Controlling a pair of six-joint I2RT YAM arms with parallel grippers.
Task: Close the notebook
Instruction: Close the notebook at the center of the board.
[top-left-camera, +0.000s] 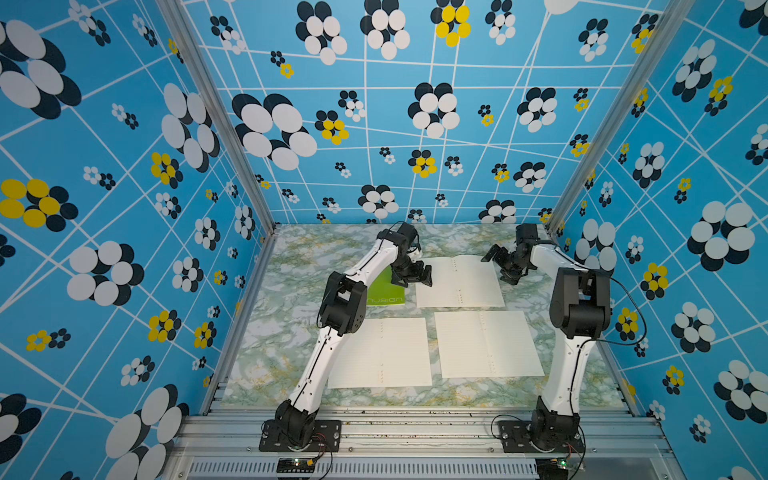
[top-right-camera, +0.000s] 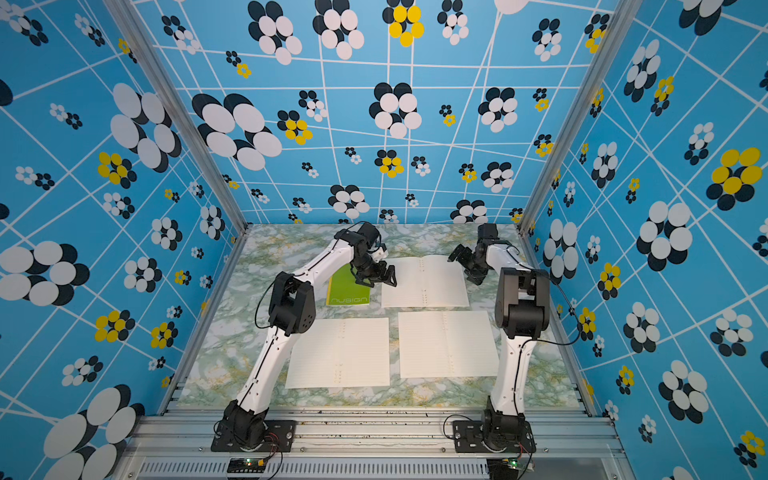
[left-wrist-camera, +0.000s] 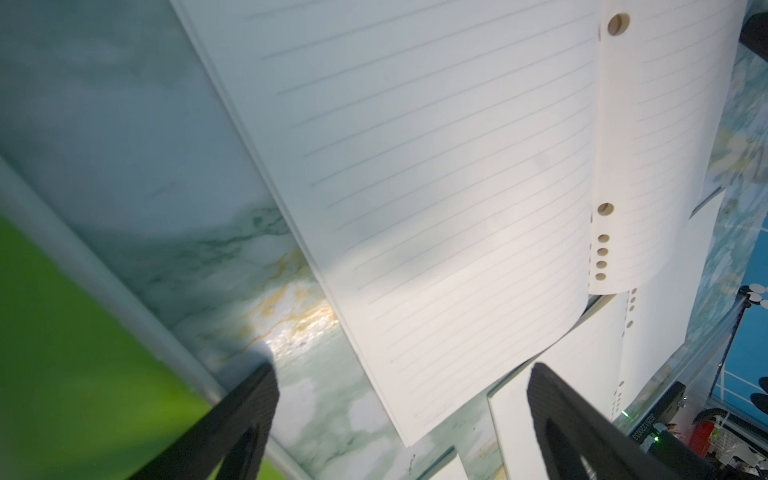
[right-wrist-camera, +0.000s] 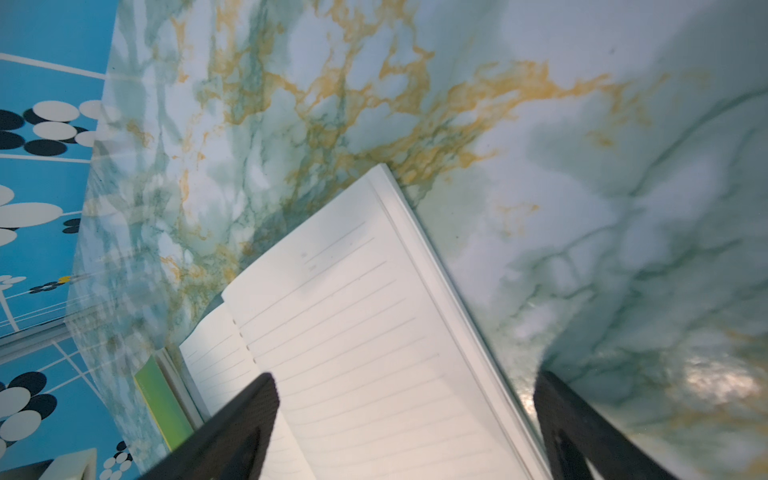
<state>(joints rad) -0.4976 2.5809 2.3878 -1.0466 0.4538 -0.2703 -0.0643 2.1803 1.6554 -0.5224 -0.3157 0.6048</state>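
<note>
My left hand (top-left-camera: 410, 277) hangs close over the green-and-gold marbled bench (top-left-camera: 291, 316), fingers spread wide apart with nothing between them. Its wrist view puts it above the strip of bare bench between the closed lime-green notebook (left-wrist-camera: 62, 353) (the cover reads "nusign" in both top views) and the left edge of the open notebook with cream lined pages (top-left-camera: 461, 282). That open one is toward the far side of the bench, lying wide open with punched holes running down the middle, and the pages bulge up a little at the spine.

My right hand (top-left-camera: 501, 266) is at the opposite side of that same book, near its far right corner. Its fingers are apart too and grip nothing. In its wrist view one finger is over the page and the other over bare bench, so the book's right edge runs between them. I can't tell whether it touches the paper.

A second open lined notebook (top-left-camera: 386, 353) and a third open lined notebook (top-left-camera: 486, 345) lie side by side nearer my bases, well apart from both hands.
</note>
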